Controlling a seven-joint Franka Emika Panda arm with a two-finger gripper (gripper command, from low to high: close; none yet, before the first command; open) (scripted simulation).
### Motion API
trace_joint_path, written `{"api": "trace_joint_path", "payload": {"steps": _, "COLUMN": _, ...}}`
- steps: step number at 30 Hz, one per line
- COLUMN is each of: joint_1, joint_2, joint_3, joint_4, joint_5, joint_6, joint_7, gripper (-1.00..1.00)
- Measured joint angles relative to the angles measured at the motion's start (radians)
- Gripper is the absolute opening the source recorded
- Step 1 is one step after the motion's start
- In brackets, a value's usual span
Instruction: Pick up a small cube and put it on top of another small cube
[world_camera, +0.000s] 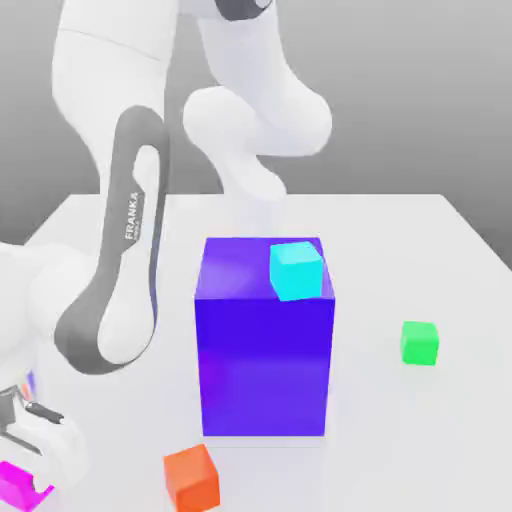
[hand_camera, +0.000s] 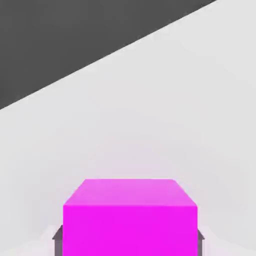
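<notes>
The hand (world_camera: 22, 462) sits low at the near corner of the table (world_camera: 440, 240), at the exterior view's left, with the arm (world_camera: 125, 270) bent steeply down to it from above. Its fingers (hand_camera: 58, 239) are pinched on the magenta cube (hand_camera: 129, 217), one dark pad against each side face.

The magenta cube (world_camera: 20, 485) sits square between the pads, top face level; as a cube it has no long axis. It lies well apart from the big blue-violet cube (world_camera: 265, 345), toward the exterior view's left and nearer the camera.

The orange cube (world_camera: 192, 477) rests on the table just in front of the big blue-violet cube. The cyan cube (world_camera: 297, 270) sits on top of the big blue-violet cube. The green cube (world_camera: 420, 343) stands on the table on the exterior view's right of it.

The hand view shows the pad contact; the exterior view shows the other cubes.
</notes>
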Motion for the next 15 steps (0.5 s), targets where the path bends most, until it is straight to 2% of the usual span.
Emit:
{"api": "trace_joint_path", "payload": {"steps": 5, "joint_1": 0.046, "joint_2": -0.144, "joint_3": -0.051, "joint_4": -0.031, "joint_5": -0.059, "joint_6": -0.095, "joint_7": 0.049, "gripper": -1.00}}
{"api": "trace_joint_path", "payload": {"steps": 15, "joint_1": 0.325, "joint_2": -0.400, "joint_3": 0.136, "joint_4": -0.236, "joint_5": -0.079, "joint_6": -0.063, "joint_7": 0.297, "gripper": -1.00}}
